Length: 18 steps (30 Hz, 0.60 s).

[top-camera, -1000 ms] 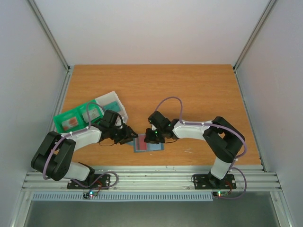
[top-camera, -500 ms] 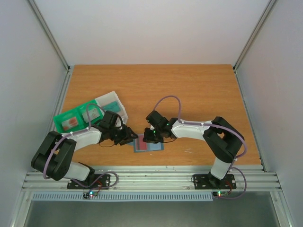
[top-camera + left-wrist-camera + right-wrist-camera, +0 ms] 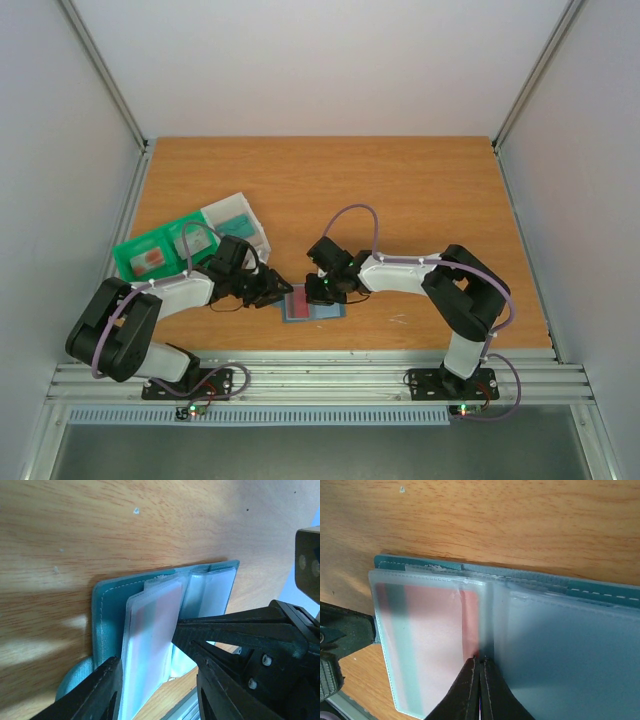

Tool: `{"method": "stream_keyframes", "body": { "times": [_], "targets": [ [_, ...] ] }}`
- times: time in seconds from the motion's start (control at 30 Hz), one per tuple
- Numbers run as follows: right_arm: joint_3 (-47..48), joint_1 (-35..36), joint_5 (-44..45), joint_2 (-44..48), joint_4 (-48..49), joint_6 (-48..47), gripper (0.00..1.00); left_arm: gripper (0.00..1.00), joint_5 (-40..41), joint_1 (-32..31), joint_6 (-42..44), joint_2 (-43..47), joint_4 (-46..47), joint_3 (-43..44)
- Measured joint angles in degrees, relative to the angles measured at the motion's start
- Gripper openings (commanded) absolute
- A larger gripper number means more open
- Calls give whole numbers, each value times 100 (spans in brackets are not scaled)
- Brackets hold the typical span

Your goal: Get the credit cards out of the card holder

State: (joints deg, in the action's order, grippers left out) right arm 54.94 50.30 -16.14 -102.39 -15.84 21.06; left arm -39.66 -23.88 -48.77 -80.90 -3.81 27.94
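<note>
Holder (image 3: 312,308) lies open on the table (image 3: 400,190), near edge, centre, between both arms. Left gripper (image 3: 159,669) is spread, astride the holder's left end; no clamp visible. Right gripper (image 3: 480,677) is pressed together at the inner edge of the pink card (image 3: 437,625), which sits in a frosted sleeve (image 3: 385,645). Can't tell whether card or only film is caught.

Risks:
- Film pinched with the card: the card stays put.
- Holder not pinned: the pull drags it along.
- Thin edge slips free.

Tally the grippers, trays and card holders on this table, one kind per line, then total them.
Grippers: 2, the left gripper and the right gripper
Trays: 2, the green tray and the clear tray
Card holder: 1
Total: 5
</note>
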Motion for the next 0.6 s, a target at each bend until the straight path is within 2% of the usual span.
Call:
{"method": "stream_keyframes", "body": {
  "times": [0.6],
  "targets": [
    [-129,7,33,66,175,-31,1,42,-192,0,-98,-151,468,-74]
  ]
}}
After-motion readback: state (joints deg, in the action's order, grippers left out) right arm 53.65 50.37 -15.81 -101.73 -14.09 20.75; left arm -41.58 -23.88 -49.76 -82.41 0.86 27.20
